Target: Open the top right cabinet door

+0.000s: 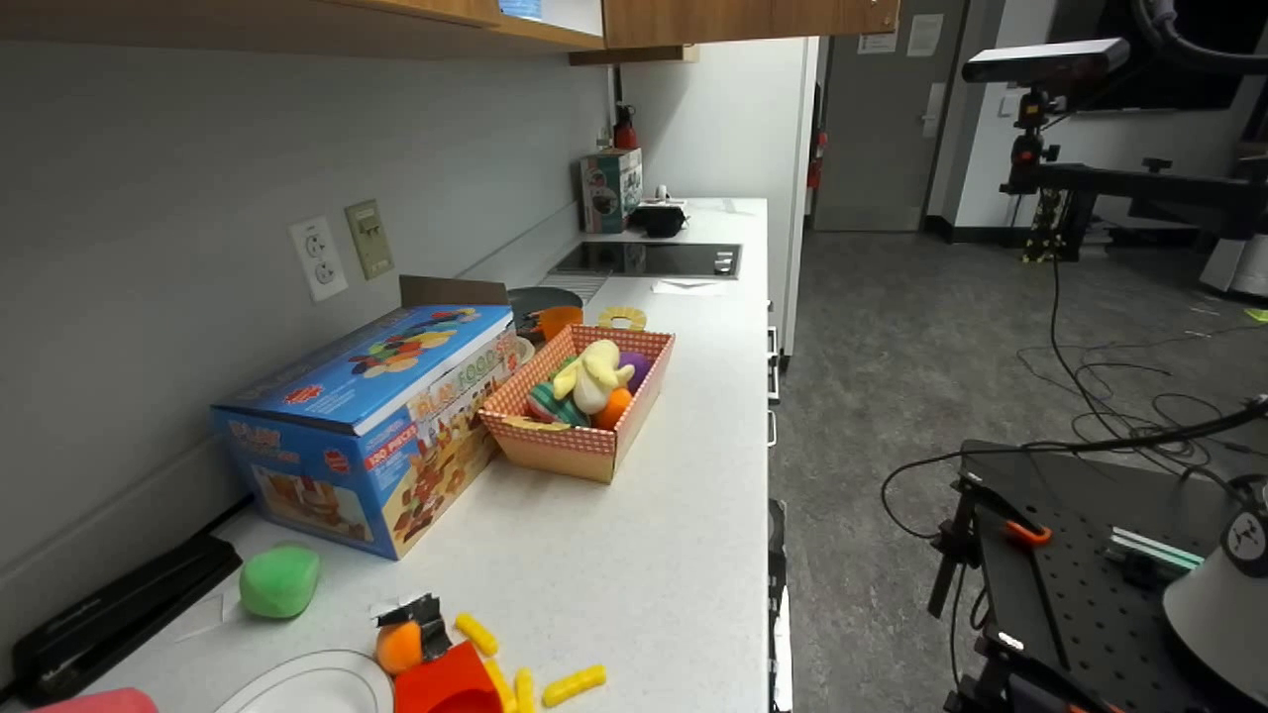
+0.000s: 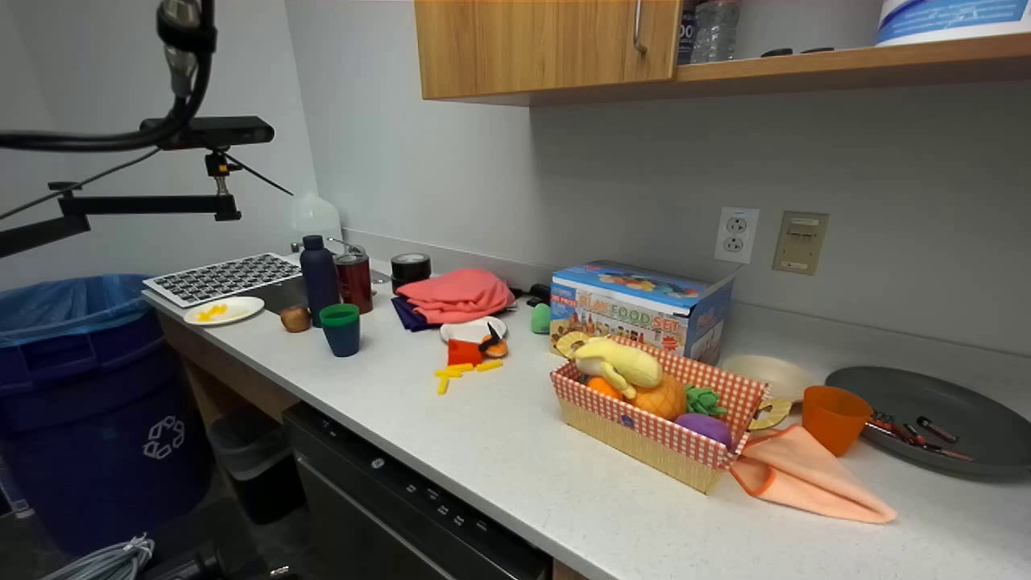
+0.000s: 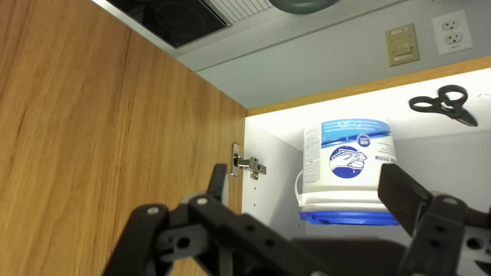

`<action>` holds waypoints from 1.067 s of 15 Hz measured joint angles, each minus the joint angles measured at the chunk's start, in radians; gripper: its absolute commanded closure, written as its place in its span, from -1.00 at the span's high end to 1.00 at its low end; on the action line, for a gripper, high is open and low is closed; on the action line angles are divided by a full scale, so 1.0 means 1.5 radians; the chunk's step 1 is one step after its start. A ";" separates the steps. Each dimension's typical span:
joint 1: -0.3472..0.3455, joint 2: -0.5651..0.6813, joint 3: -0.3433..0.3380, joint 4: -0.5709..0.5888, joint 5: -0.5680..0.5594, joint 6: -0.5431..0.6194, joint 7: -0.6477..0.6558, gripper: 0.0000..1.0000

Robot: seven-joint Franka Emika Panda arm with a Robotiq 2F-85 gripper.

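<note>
In the wrist view, we found the claw [image 3: 305, 182] with its two fingers [image 3: 399, 195] standing wide apart. The top right cabinet door [image 3: 122, 126] was at nine o'clock of the claw, and its plain wooden panel passed behind the nine-o'clock fingertip [image 3: 218, 180]; whether these two touched, we could not tell. The door was already swung open, and its metal hinge [image 3: 250, 164] appeared between nine and ten o'clock. Toward one o'clock, beyond the gap of the fingers, a white tub [image 3: 347, 172] with blue lid stood on the shelf [image 3: 276, 120]. At two o'clock, on this same shelf, we saw black scissors [image 3: 449, 108]. Farther away, a dark cooktop [image 3: 178, 19] was at eleven o'clock and a beige wall plate [image 3: 402, 44] at one o'clock. In an exterior view, the lower part of the door [image 1: 693, 22] showed near twelve o'clock, higher than the counter [image 1: 684, 545] and its blue box [image 1: 367, 436].
</note>
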 measured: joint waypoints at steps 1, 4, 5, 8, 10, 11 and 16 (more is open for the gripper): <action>0.000 -0.001 0.000 0.000 0.000 -0.004 0.000 1.00; 0.000 -0.010 -0.003 0.000 -0.002 -0.050 0.001 1.00; 0.000 -0.012 -0.003 0.000 -0.002 -0.057 0.001 1.00; 0.000 -0.015 -0.004 0.000 -0.002 -0.063 0.001 1.00; 0.000 -0.015 -0.004 0.000 -0.002 -0.063 0.001 1.00; 0.000 -0.015 -0.004 0.000 -0.002 -0.063 0.001 1.00; 0.000 -0.015 -0.004 0.000 -0.002 -0.063 0.001 1.00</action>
